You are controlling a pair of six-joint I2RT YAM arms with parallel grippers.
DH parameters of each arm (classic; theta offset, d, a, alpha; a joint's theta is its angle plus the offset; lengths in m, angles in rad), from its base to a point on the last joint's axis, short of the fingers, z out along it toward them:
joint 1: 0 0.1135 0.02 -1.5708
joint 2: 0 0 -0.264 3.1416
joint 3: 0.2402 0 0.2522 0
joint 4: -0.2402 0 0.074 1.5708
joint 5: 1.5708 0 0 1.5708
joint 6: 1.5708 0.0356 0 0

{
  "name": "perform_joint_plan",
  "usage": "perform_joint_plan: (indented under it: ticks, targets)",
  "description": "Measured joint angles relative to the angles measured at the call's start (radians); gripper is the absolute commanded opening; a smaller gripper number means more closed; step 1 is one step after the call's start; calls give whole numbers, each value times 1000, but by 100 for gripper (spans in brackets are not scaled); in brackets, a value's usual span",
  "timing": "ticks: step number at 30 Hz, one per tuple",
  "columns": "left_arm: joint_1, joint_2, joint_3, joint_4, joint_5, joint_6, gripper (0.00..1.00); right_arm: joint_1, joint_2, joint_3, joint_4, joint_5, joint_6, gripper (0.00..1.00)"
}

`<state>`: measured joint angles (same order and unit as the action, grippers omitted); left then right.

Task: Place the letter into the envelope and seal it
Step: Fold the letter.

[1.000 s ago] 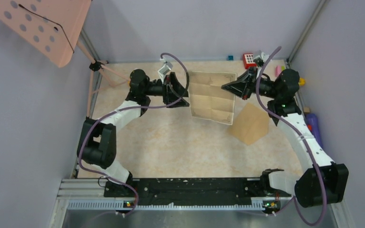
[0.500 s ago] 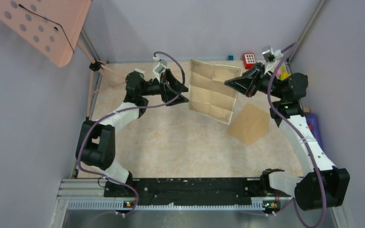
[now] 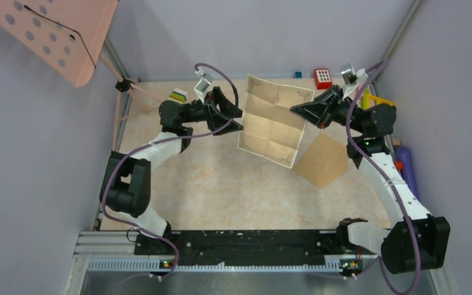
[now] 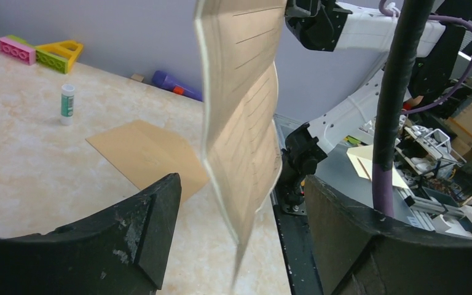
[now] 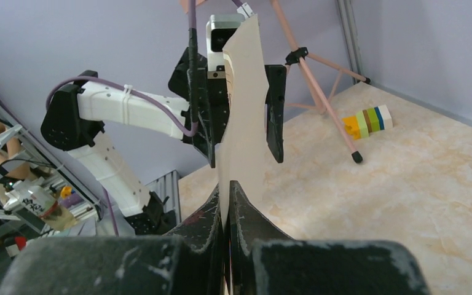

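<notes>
**Right gripper** [image 3: 295,109]: pressed together on the right edge of the letter [image 3: 273,120], which is held clear of the table [image 3: 221,178]. In the right wrist view the sheet is seen rising from between the closed fingertips.

**Left gripper** [image 3: 238,114]: spread wide, nothing gripped. It is pointed at the letter's left edge. In the left wrist view the sheet hangs in the gap between the two fingers [image 4: 141,227] and touches neither.

**Letter**: pale creased sheet, hung edge-on between the two grippers. Its long axis runs from the far side down toward the near side, and the lower corner is tilted toward the envelope. It is carried by the right arm alone.

**Envelope** [image 3: 326,161]: tan-brown, laid flat on the table on the right arm's side. It sits just below and to the right of the letter's lower corner and is not touched by it. It is much nearer the right arm than the left. The flap appears open.

**Relation for the coming move**: the letter must be brought down and rightward to the envelope. The left gripper is judged to be the free one for taking the sheet or steadying the envelope.

**Small white tube with green band** [image 4: 67,104]: stood upright on the table, well apart from the envelope.
</notes>
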<state>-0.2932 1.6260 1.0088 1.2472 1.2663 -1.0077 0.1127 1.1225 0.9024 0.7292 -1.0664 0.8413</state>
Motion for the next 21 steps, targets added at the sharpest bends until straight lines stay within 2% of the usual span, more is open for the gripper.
perform_joint_plan:
  ticks: [3, 8, 16, 21]
  targets:
    - [-20, 0, 0, -9, 0, 5, 74, 0, 9, -6, 16, 15, 10, 0]
    - [-50, 0, 0, -127, -2, 84, 54, 0, 10, -7, 46, 33, 16, 0]
    - [-53, 0, 0, -212, -17, 132, 0, 0, 10, -28, 29, 45, -20, 0]
    - [-53, 0, 0, -227, -29, 141, 0, 0, 10, -28, 17, 45, -49, 2]
